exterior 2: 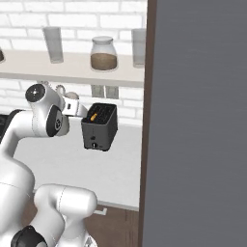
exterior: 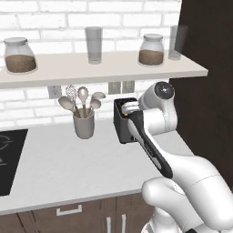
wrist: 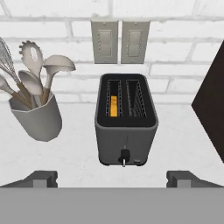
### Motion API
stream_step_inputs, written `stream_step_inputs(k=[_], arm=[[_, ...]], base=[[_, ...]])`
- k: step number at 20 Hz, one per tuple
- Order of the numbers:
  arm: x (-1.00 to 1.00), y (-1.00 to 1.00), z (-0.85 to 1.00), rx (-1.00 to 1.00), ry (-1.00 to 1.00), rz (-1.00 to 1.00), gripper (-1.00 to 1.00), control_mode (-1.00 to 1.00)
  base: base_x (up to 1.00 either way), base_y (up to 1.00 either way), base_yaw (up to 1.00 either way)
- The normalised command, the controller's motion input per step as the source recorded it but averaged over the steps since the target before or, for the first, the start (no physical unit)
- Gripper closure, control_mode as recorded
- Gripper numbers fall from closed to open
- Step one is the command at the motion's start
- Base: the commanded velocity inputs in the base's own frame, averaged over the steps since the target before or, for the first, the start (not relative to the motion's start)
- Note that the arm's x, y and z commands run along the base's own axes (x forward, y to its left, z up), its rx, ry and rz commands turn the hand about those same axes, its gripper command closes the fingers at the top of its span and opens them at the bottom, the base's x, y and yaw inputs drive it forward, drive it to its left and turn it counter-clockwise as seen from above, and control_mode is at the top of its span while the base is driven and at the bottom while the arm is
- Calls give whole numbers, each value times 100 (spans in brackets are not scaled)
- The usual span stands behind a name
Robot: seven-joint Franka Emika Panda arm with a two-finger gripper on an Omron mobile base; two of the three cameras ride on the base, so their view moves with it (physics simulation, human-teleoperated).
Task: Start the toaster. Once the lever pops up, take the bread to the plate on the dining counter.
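**Open gripper lined up on the toaster's front**

The gripper (wrist: pixel 112 178) hangs with jaws spread wide and empty, facing the toaster (wrist: pixel 126 117), apparently to reach its lever (wrist: pixel 124 154) low on the near face. The bread (wrist: pixel 113 105) sits deep in the left slot, ready for toasting. Farther left stands the utensil cup (wrist: pixel 38 118); wall switches (wrist: pixel 120 41) lie behind.
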Motion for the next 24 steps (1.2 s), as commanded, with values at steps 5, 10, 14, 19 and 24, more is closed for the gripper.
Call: stream_step_inputs(k=[5,10,14,19,24], arm=[[0,0,0,0,0,0,-100,-100],[0,0,0,0,0,0,-100,-100],[0,0,0,0,0,0,-100,-100],[0,0,0,0,0,0,-100,-100],[0,0,0,0,0,0,-100,-100]], base=[[0,0,0],[0,0,0],[0,0,0],[0,0,0],[0,0,0]])
